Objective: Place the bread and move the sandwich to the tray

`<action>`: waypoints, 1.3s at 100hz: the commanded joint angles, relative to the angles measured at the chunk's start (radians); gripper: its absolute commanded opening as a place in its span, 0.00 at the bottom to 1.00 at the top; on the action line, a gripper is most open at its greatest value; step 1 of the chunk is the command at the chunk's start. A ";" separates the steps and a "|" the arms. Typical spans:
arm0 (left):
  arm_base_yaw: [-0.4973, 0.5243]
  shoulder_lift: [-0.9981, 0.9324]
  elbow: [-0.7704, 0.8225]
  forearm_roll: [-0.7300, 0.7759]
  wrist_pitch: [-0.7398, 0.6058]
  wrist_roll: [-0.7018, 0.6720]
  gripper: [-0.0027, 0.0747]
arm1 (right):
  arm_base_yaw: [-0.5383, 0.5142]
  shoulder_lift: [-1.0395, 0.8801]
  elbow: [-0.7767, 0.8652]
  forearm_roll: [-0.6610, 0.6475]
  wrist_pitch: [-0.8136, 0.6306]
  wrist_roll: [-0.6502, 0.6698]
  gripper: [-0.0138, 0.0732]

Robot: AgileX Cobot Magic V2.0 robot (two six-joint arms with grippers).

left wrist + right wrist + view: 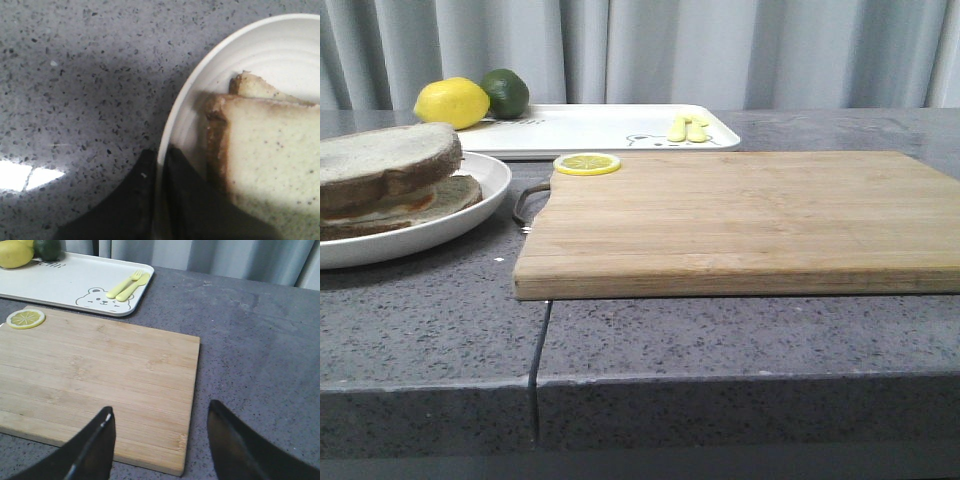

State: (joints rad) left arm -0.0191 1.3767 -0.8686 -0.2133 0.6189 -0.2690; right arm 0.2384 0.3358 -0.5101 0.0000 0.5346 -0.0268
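The white tray (610, 130) lies behind the wooden board (740, 220), well apart from the rigid round plate (470, 205) bearing the soft, easily squashed sandwich (390, 180). The left gripper (161, 200) is pinched narrow on the plate's rim, probably the safest hold, while the right gripper (160, 445) hangs wide and empty.

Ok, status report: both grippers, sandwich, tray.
Left gripper shut on plate rim. Right gripper open, empty, over wooden board. Sandwich assembled on plate. Tray carries lemon, avocado, cutlery.
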 commanded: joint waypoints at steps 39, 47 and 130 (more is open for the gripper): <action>0.048 -0.142 -0.084 -0.161 -0.013 0.007 0.01 | -0.007 0.003 -0.026 -0.013 -0.084 -0.002 0.65; 0.060 -0.151 -0.095 -0.196 -0.013 0.014 0.01 | -0.007 0.003 -0.026 -0.013 -0.084 -0.002 0.65; 0.041 0.258 -0.553 -0.533 -0.004 0.209 0.01 | -0.007 0.003 -0.026 -0.013 -0.086 -0.002 0.65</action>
State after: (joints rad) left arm 0.0333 1.6285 -1.3231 -0.6800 0.6626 -0.0585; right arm 0.2384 0.3358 -0.5101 0.0000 0.5325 -0.0268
